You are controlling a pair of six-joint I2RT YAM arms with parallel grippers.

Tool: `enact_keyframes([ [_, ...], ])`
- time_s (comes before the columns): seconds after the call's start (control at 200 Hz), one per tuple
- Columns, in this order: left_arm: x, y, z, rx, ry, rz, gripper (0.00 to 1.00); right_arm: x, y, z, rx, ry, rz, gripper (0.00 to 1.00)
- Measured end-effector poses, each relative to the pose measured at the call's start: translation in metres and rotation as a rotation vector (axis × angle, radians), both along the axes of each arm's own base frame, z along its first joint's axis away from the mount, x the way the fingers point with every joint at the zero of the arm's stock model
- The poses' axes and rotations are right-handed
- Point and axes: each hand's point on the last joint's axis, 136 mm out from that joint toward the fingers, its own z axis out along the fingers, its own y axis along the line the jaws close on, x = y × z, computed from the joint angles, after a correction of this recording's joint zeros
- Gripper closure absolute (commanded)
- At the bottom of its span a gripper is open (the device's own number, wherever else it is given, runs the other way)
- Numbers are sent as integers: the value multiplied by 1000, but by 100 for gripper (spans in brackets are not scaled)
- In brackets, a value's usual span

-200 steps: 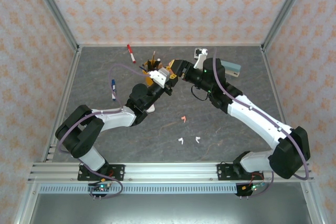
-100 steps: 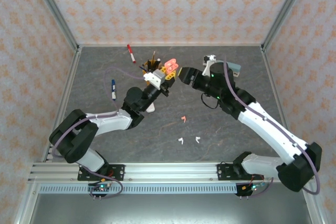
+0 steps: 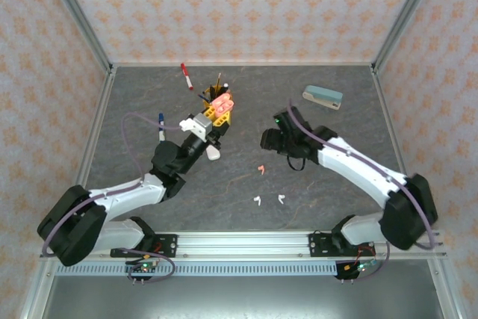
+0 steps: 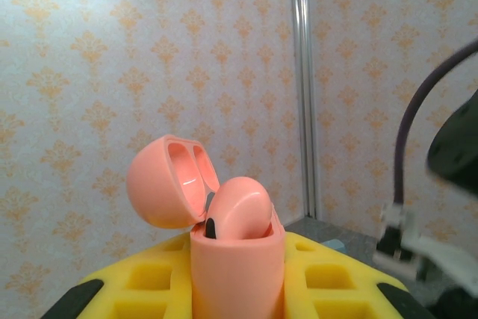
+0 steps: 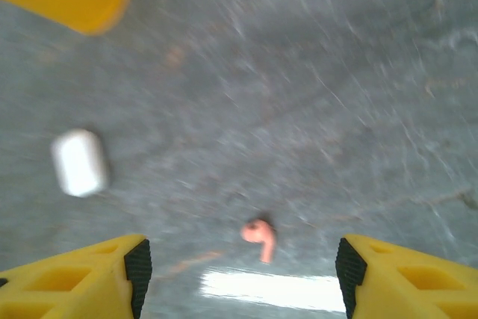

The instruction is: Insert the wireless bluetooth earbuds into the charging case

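1. Right end effector (image 5: 243, 268) is spread wide with nothing in it, pointing down at the table (image 3: 336, 155).
2. Pink earbud (image 5: 259, 238) lies on the table almost dead centre between the two yellow fingers (image 5: 112, 274) in the wrist view. Its bud end is away from the camera and its stem points back toward it, so the long axis runs across the closing line. It's a bit blurry though.
3. From above, the earbud sits just on the near side of the right end effector and much farther from the left arm. I'd guess a fairly straight drop gets it.
4. White earbuds (image 3: 256, 200) lie side by side nearer the bases, apart from the pink one.
5. Left end effector (image 3: 216, 113) is pinching the pink charging case (image 4: 237, 259), lid flipped open, sockets facing up.
6. White case (image 3: 214, 153) lies on the table beside the left arm.
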Motion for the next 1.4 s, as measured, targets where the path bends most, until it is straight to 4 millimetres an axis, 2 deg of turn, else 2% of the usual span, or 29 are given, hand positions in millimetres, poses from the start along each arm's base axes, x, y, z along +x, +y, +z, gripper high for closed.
enact_keyframes([
  [0.135, -5, 11, 6, -8, -11, 16, 100, -10, 1, -43, -125, 102, 56, 35],
  [0.28, -9, 19, 7, -11, -15, 28, 100, -13, 9, -64, -203, 162, 118, 37],
  [0.49, -8, 25, 1, -1, 0, 43, 100, -6, 32, -74, -266, 175, 201, 39],
  [0.621, -7, 25, 0, 1, 4, 47, 100, -4, 39, -80, -310, 184, 231, 39],
  [1.186, -5, 29, -2, 3, 7, 59, 100, -16, 39, -104, -414, 263, 291, 44],
  [1.396, -5, 29, -2, 3, 7, 59, 100, -17, 40, -105, -420, 264, 296, 48],
])
